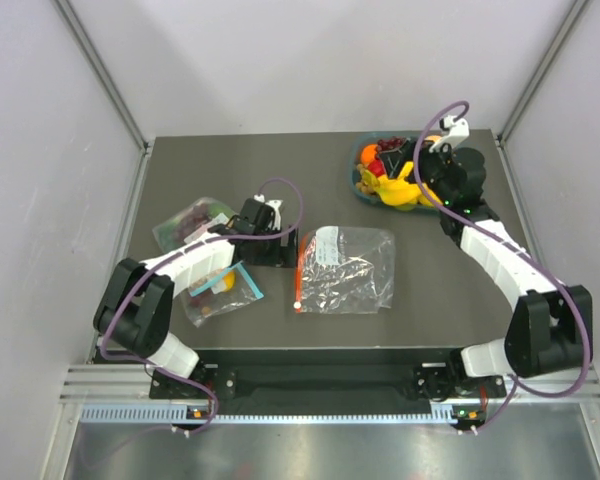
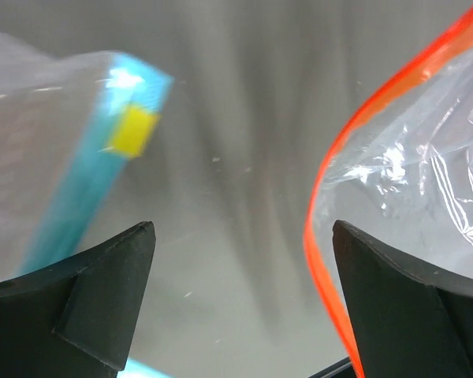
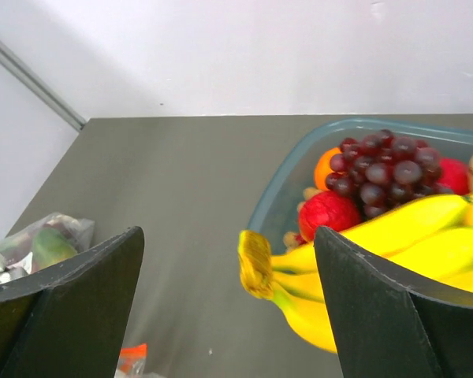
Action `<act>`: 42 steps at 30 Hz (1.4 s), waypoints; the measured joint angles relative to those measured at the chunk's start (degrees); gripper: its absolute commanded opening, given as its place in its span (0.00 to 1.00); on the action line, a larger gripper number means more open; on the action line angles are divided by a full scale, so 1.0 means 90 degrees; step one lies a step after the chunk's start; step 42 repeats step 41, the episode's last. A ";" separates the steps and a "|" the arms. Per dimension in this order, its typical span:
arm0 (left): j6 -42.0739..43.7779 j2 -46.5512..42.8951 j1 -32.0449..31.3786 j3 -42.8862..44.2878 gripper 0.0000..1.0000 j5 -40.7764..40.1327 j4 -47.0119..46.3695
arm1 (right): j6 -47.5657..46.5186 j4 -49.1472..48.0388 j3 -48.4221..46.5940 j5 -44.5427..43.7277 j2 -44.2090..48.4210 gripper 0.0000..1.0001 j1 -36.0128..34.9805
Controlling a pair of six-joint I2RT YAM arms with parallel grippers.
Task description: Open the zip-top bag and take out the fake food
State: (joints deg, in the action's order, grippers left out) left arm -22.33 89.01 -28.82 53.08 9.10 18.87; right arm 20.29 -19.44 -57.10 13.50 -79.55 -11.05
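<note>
Bag (image 1: 345, 270) is lying flat mid-table, red strip along its left edge, looking empty. Left claw (image 2: 243, 236) is sitting wide open just beside that strip, gripping nothing. Right claw (image 3: 229, 236) is hanging wide open over the bin (image 3: 299, 169), holding nothing. Bin is carrying bananas (image 3: 426, 236), grapes (image 3: 382, 169), red and orange fruit. Blue-strip bag (image 1: 220, 292) is lying near the left arm, small fruit inside.

The zip-top bag (image 1: 345, 268) lies flat mid-table, its red-orange strip on its left side, just beside the left gripper (image 1: 278, 240). Near the far right corner a blue-rimmed tub (image 1: 358, 180) holds the fake food (image 1: 400, 190), with the right gripper (image 1: 425, 180) over it. A bag of dark fruit (image 1: 193, 222) and a blue-strip bag (image 1: 222, 290) lie toward the left edge.
</note>
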 measured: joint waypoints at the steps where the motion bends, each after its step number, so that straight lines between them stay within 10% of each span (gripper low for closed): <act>1: 0.0000 -0.0061 0.0056 -0.0002 0.99 -0.0015 0.0034 | -0.0027 0.0129 -0.0002 -0.0012 0.0121 0.88 0.0053; 15: 0.0165 -0.0923 0.0583 0.0386 0.99 -0.1047 0.1695 | -0.0580 0.2130 0.0231 -0.0214 0.2086 0.93 0.1015; 23: -0.0114 -0.1370 0.0636 0.2344 0.99 -0.2273 0.2618 | -0.0903 0.3344 0.0255 -0.0726 0.2965 0.96 0.1042; 42: -0.0367 -0.1814 0.0651 0.3449 0.99 -0.3087 0.3351 | -0.0903 0.4437 0.0262 -0.1239 0.3441 0.97 0.1054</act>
